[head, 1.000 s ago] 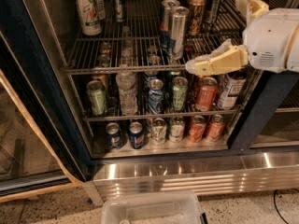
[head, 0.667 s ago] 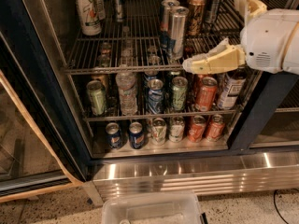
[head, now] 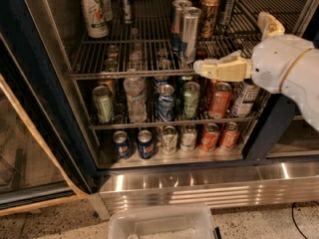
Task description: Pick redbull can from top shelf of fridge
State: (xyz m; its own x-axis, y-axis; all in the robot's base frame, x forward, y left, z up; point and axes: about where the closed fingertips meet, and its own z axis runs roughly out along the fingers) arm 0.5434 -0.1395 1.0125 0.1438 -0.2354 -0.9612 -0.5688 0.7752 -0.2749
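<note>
The pincer [head: 199, 67] hung at the top shelf [head: 124, 74] front rail, just beside the redbull can [head: 190, 31]. It was open.

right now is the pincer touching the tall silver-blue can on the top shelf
Cannot tell. In the camera view the pincer sits by the tall silver-blue can; no plain gap or contact.

tool [head: 199, 67] just right of redbull can [head: 190, 33] | bronze can [head: 209, 11] close behind | top shelf [head: 144, 45] has cans leftward
</note>
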